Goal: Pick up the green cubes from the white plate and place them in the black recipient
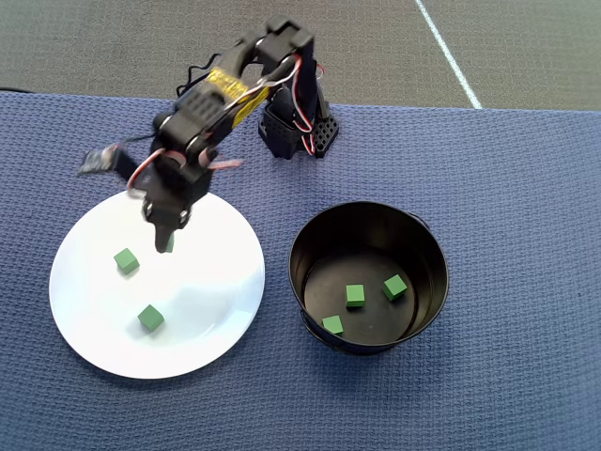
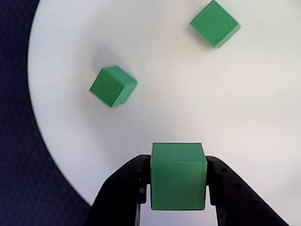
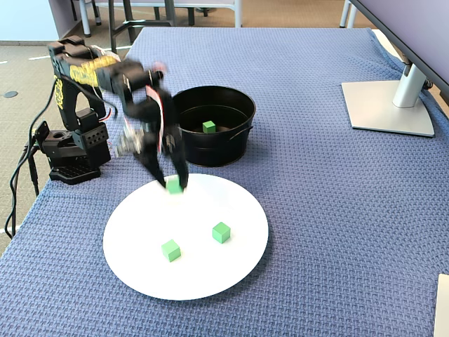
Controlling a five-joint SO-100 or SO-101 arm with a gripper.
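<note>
While your gripper (image 2: pixel 178 188) hangs over the white plate (image 2: pixel 263 141), its two black fingers (image 2: pixel 123 188) are clamped on opposite sides of one green cube (image 2: pixel 178 181), as the wrist view shows plainly. Ahead of the held cube in that view, two more green cubes rest on the plate: one (image 2: pixel 113 85) up and to the left, the other (image 2: pixel 215 22) farther off to the upper right, well apart from each other.

From overhead, your gripper (image 1: pixel 168 237) sits above the plate's (image 1: pixel 94 329) upper part, with the loose cubes (image 1: pixel 126 260) (image 1: pixel 150 318) below it in the picture. Off to the gripper's right in that view stands the black recipient (image 1: pixel 310 244), just beside the plate, with three green cubes (image 1: pixel 355 295) (image 1: pixel 394 287) (image 1: pixel 332 325) on its floor.

The fixed view shows the held cube (image 3: pixel 174 185) above the plate's (image 3: pixel 238 267) near-pot edge.
</note>
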